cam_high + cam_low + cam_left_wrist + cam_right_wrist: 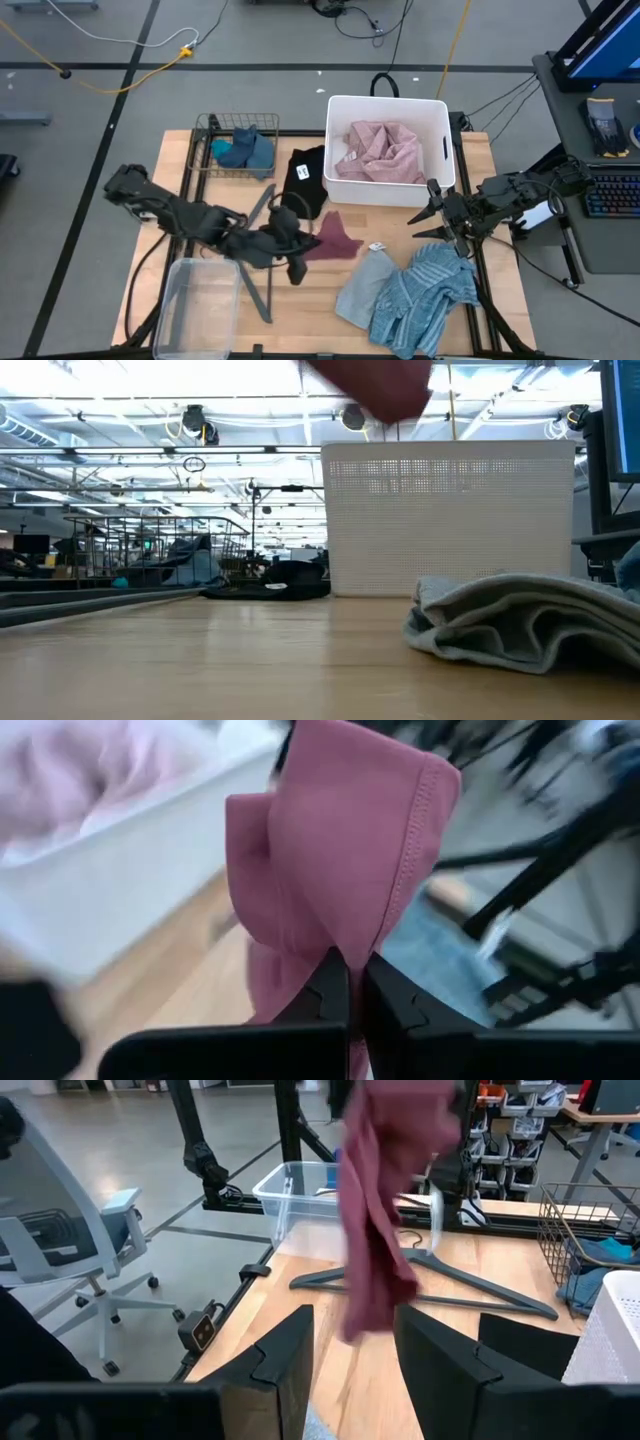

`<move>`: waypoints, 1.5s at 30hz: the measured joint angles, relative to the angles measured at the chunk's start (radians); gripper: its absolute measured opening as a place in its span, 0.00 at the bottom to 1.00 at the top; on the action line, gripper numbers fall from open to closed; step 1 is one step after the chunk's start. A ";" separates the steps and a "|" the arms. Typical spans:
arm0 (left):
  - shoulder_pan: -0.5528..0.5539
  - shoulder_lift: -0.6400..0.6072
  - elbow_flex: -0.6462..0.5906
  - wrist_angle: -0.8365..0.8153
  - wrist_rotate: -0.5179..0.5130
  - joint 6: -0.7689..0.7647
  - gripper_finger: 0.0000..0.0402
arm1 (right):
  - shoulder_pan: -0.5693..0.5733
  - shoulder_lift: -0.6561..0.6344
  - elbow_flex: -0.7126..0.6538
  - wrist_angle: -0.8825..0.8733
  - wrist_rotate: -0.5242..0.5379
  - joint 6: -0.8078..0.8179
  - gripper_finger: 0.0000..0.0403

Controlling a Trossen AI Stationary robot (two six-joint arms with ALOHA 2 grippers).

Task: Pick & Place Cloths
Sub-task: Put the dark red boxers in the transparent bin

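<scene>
My left gripper (306, 247) is above the middle of the table, shut on a maroon cloth (336, 240) that shows high up in the low view (382, 386) and hangs in the right wrist view (375, 1210). A pink cloth (380, 152) lies in the white bin (336, 110). Teal and dark blue cloths (245, 150) sit in the wire basket (205, 150). A black cloth (305, 175), a pale grey-blue cloth (360, 290) and a blue striped one (428, 292) lie on the table. My right gripper (432, 215) waits open at the right, next to the bin's near right corner. My left gripper pinches a bunched fold of the maroon cloth (340, 942) between its two fingertips. The fingers come from the table's left, slanting a little downward. The cloth hangs slack below them, its lower end (365, 1320) clear of the table.
A grey clothes hanger (262, 262) lies under my left gripper, and a clear plastic tub (195, 305) stands at the near left corner. The white bin (450, 520) rises at the far side. Bare wood shows between the hanger and the pale cloth.
</scene>
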 joint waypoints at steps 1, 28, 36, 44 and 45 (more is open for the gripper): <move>-0.010 -0.010 0.000 0.035 -0.010 0.038 0.00 | 0.000 0.000 0.000 -0.001 0.000 -0.001 0.33; -0.195 -0.034 0.001 0.900 0.098 1.377 0.00 | 0.000 0.000 0.000 -0.001 0.000 -0.004 0.33; -0.204 -0.034 0.001 0.947 0.365 1.392 0.00 | 0.000 0.000 0.000 -0.001 0.000 -0.007 0.33; -0.206 -0.034 0.001 0.953 0.485 1.393 0.00 | 0.000 0.000 0.000 -0.001 0.000 -0.007 0.33; -0.206 -0.034 0.001 0.953 0.485 1.393 0.00 | 0.000 0.000 0.000 -0.001 0.000 -0.007 0.33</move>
